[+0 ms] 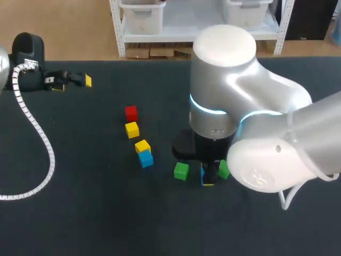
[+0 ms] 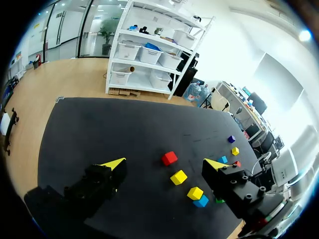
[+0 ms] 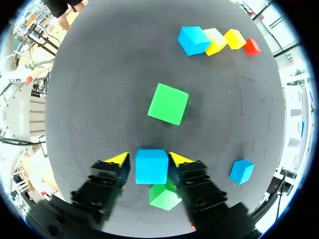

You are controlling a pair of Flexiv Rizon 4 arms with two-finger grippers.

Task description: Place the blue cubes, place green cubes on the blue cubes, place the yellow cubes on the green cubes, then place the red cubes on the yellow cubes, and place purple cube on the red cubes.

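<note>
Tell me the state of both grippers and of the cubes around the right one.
left gripper: open, empty.
right gripper: closing on a blue cube.
that blue cube: between its fingers, not yet clamped.
far green cube: free on the table, bare-topped.
near green cube: free, partly hidden by the gripper.
spare blue cube: free, unstacked.
row of four cubes: flat, none stacked.

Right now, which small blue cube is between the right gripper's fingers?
The small blue cube closest to the right gripper, between its yellow tips. The second blue cube touches a yellow cube; the third blue cube lies apart.
</note>
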